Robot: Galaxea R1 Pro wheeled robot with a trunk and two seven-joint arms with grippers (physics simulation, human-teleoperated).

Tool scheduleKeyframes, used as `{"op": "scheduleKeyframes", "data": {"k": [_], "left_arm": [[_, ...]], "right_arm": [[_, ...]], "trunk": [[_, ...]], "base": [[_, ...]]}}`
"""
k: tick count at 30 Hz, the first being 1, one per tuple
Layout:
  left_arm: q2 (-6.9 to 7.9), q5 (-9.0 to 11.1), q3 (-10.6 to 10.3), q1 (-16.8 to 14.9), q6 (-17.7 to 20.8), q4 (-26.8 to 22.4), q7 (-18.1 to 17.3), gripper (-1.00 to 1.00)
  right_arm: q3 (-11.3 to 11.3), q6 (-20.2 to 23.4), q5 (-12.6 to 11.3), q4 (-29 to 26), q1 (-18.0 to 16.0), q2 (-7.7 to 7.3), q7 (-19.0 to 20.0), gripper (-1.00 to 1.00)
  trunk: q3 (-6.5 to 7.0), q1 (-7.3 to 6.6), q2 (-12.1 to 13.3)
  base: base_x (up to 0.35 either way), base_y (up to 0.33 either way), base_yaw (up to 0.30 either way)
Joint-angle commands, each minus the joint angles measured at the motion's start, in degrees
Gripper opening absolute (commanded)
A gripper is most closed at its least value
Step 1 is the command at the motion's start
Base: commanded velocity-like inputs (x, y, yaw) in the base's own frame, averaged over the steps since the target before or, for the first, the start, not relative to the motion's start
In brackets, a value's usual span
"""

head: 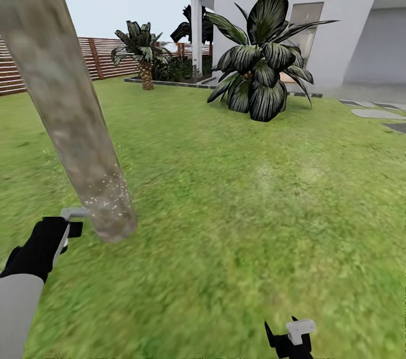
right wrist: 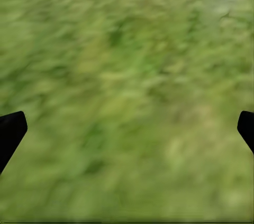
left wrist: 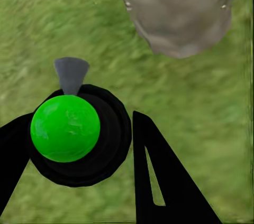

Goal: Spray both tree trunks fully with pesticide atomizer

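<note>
A thick mottled beige-grey tree trunk [head: 62,105] leans across the left of the head view and meets the grass [head: 225,206] near my left hand. White spray specks [head: 107,195] dot its lower part. My left gripper [head: 56,237] is shut on the pesticide atomizer [left wrist: 66,129], which has a black body, a bright green round top and a grey nozzle [left wrist: 70,73] pointing at the trunk base [left wrist: 177,12]. The nozzle [head: 73,213] sits just beside the trunk. My right gripper [head: 290,339] hangs open over bare grass, fingertips [right wrist: 11,129] wide apart.
A large dark striped-leaf plant [head: 259,65] stands ahead in the middle. A short palm [head: 144,54] and the brown slat fence [head: 101,57] lie behind at the left. The white house [head: 338,14] and grey stepping stones [head: 375,113] are at the right.
</note>
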Motion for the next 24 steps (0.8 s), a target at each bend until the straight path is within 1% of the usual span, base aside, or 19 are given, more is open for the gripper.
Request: {"op": "scheduleKeyframes", "data": {"k": [1, 3, 4, 5, 6, 7, 8, 9, 12, 13, 14, 17, 19, 21, 24], "left_arm": [[0.01, -0.5, -1.4, 0.0, 1.2, -1.4, -1.6, -1.00], [0.31, -0.5, -2.2, -0.3, 3.0, -3.4, -4.0, -1.00], [0.65, -0.8, -2.5, -1.5, 5.9, -4.4, -5.8, -1.00], [0.95, -0.9, -2.5, -2.6, 7.4, -4.8, -6.5, -1.00], [1.46, -0.9, -2.6, -3.2, 7.9, -4.9, -6.8, -1.00], [2.54, -0.8, -2.6, -3.7, 8.6, -5.0, -7.1, -1.00], [3.27, -0.7, -2.7, -4.0, 9.1, -5.2, -7.4, -1.00], [3.26, -0.7, -3.1, -4.1, 9.4, -5.7, -7.6, -1.00], [2.57, -0.5, -7.6, -4.2, 10.5, -7.5, -7.8, -1.00], [2.48, -0.5, -8.3, -4.2, 11.9, -8.1, -7.8, -1.00], [2.74, -0.4, -8.7, -4.3, 13.4, -8.9, -7.9, -1.00], [3.23, -0.5, -8.6, -4.8, 14.0, -9.1, -8.2, -1.00], [4.14, -0.5, -8.7, -4.9, 14.0, -9.2, -8.6, -1.00], [4.24, -0.4, -8.8, -4.6, 14.0, -9.2, -8.7, -1.00], [4.07, -0.4, -9.0, -4.3, 14.0, -9.2, -8.7, -1.00]], "right_arm": [[-0.5, -0.2, 0.1, 0.0, 0.0, 0.01, 0.5, 1.00], [-0.5, -0.2, 0.1, 0.0, 0.0, 0.01, 0.5, 1.00], [-0.5, -0.2, 0.1, 0.0, 0.0, 0.01, 0.5, 1.00], [-0.5, -0.2, 0.1, 0.0, 0.0, 0.01, 0.5, 1.00], [-0.5, -0.2, 0.1, 0.0, 0.0, 0.01, 0.5, 1.00], [-0.5, -0.2, 0.1, 0.0, 0.0, 0.01, 0.5, 1.00], [-0.5, -0.2, 0.1, 0.0, 0.0, 0.01, 0.5, 1.00], [-0.5, -0.2, 0.1, 0.0, 0.0, 0.01, 0.5, 1.00], [-0.5, -0.2, 0.1, 0.0, 0.0, 0.01, 0.5, 1.00], [-0.5, -0.2, 0.1, 0.1, 0.0, 0.01, 0.5, 1.00], [-0.4, -0.2, 0.1, 0.1, 0.0, 0.01, 0.5, 1.00], [-0.5, -0.2, 0.1, 0.0, 0.0, -0.03, 0.5, 1.00], [-0.5, -0.2, 0.1, 0.0, 0.0, -0.07, 0.5, 1.00], [-0.5, -0.2, 0.1, 0.0, 0.0, -0.08, 0.5, 1.00], [-0.5, -0.2, 0.1, 0.0, 0.0, -0.06, 0.5, 1.00]], "trunk": [[-0.05, -0.02, 0.0], [-0.05, -0.02, 0.0], [-0.05, -0.02, 0.0], [-0.05, -0.02, 0.0], [-0.05, -0.02, 0.0], [-0.05, -0.02, 0.0], [-0.05, -0.02, 0.0], [-0.05, -0.02, 0.0], [-0.05, -0.02, 0.0], [-0.05, -0.02, 0.0], [-0.05, -0.02, 0.0], [-0.05, -0.02, 0.0], [-0.05, -0.02, 0.0], [-0.05, -0.02, 0.0], [-0.05, -0.02, 0.0]], "base": [[-0.039, 0.008, 0.000], [-0.016, 0.003, 0.000], [-0.005, 0.001, 0.000], [-0.003, 0.001, 0.000], [-0.002, 0.000, 0.000], [0.000, 0.000, 0.000], [0.000, 0.000, 0.000], [0.000, 0.000, 0.000], [0.000, 0.000, 0.000], [0.000, 0.000, 0.000], [0.000, 0.000, 0.000], [0.000, 0.000, 0.000], [0.000, 0.000, 0.000], [-0.022, 0.000, 0.000], [-0.245, 0.000, 0.000]]}}
